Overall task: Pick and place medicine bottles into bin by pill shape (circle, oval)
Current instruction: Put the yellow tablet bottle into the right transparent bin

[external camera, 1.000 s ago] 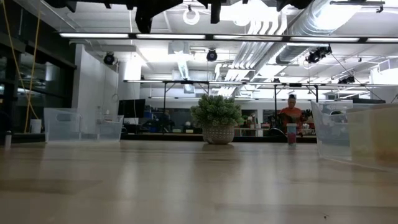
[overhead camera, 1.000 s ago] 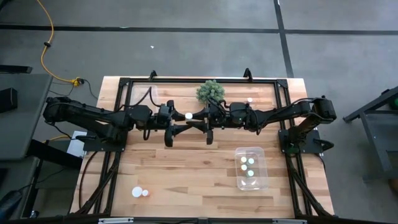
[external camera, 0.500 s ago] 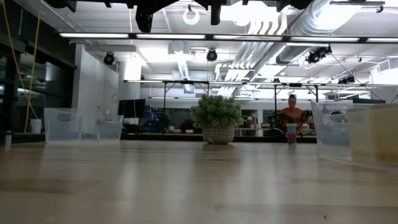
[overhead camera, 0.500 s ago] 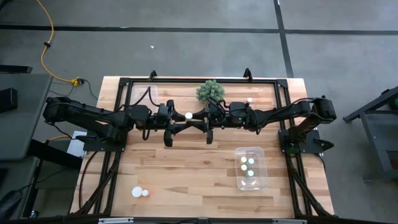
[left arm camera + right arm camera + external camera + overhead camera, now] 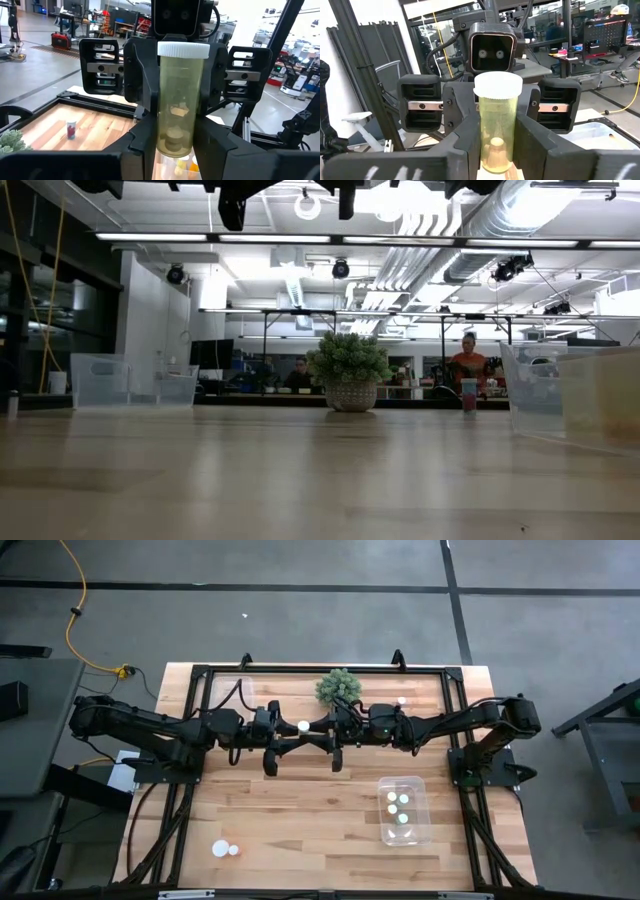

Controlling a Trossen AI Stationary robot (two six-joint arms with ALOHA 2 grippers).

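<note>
1. From above, the held bottle [image 5: 303, 725] shows only as a white cap between the two arms; its body is hidden there, and the pill shape inside is hard to make out in either wrist view
2. The left wrist view shows the amber bottle [image 5: 180, 100] upright with both pincers' dark fingers against its sides; the right wrist view shows the same bottle [image 5: 497, 125] from the opposite side
3. The low view cuts off both arms at its top edge (only dark stubs show), but shows the potted plant [image 5: 350, 370]
4. The high view shows the clear bin [image 5: 405, 810] with bottles inside
5. Left pincer [image 5: 290, 730] and right pincer [image 5: 318, 730] meet mid-worktop [image 5: 300, 810], raised, both clenched on the bottle
</note>
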